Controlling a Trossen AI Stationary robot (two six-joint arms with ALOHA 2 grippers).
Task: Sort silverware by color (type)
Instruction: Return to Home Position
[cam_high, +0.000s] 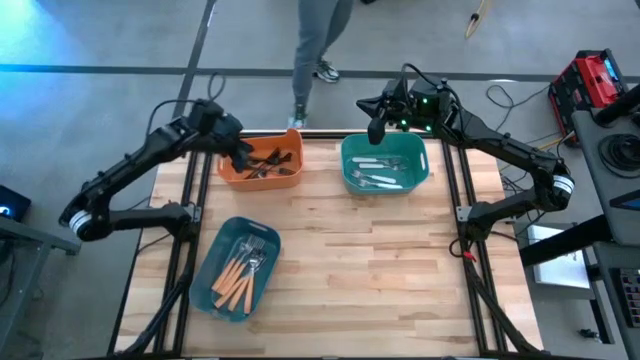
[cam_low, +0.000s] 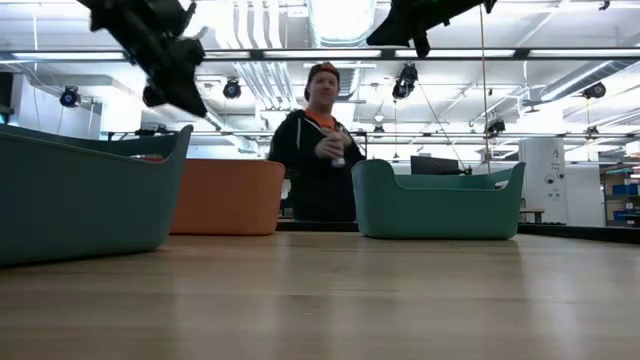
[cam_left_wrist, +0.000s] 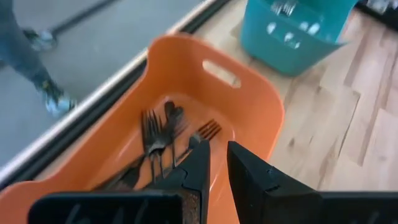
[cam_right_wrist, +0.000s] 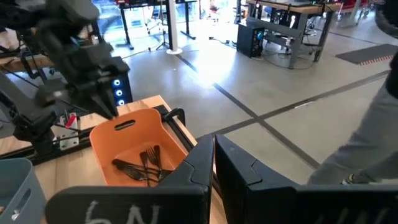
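Silverware sits sorted on my desk (cam_high: 350, 260): black forks (cam_high: 262, 160) in the orange bin (cam_high: 292, 141), white-handled pieces (cam_high: 378, 172) in the green bin (cam_high: 346, 165), orange-handled forks (cam_high: 238, 275) in the blue-green bin (cam_high: 213, 252). My left claw (cam_high: 243, 158) hangs over the orange bin, all but together and empty. My right claw (cam_high: 377, 130), pressed together, hovers at the green bin's far rim.

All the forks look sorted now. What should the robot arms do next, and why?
Probably lift the left gripper away from the orange bin toward rest: black forks lie inside, and it holds nothing. The right gripper hovers by the green bin.
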